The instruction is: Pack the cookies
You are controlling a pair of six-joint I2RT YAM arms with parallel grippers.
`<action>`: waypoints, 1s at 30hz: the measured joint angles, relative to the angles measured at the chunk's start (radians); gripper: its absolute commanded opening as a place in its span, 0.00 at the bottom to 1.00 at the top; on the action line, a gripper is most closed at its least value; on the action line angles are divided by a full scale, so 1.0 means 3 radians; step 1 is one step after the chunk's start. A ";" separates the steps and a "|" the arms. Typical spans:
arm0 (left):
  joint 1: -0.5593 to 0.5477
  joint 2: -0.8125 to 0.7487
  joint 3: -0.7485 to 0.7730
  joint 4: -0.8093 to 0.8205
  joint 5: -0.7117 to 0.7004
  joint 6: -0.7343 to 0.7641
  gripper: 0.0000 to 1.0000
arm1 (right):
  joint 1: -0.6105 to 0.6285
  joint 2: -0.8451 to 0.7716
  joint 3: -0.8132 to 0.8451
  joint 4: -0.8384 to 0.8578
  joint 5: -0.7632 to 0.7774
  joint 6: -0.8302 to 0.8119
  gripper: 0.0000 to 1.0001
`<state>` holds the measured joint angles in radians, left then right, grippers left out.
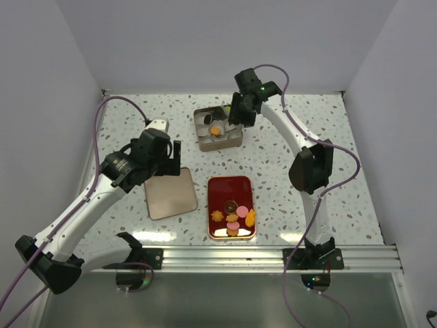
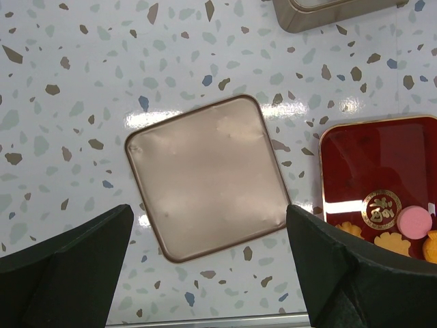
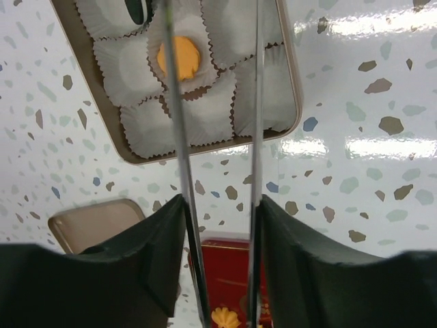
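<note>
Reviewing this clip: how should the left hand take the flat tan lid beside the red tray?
Probably from straight above, closing on one side edge of the lid. It lies flat on the table with no knob, only a thin rim, and sits rotated, so the left hand, open above it, should turn to square with that edge.

Plain white walls (image 1: 205,41) enclose a glossy speckled terrazzo tabletop (image 1: 328,137) catching bright overhead light.
</note>
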<state>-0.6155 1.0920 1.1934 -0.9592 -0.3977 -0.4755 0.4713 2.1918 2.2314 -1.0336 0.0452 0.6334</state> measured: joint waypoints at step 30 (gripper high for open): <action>0.0000 -0.0085 0.0000 -0.0001 0.0048 -0.0011 1.00 | 0.0050 -0.0690 -0.0422 -0.0032 -0.0024 -0.0144 0.93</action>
<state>-0.6155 1.0664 1.1934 -0.9596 -0.3832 -0.4789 0.4862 1.9846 2.1048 -1.0431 0.0380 0.5903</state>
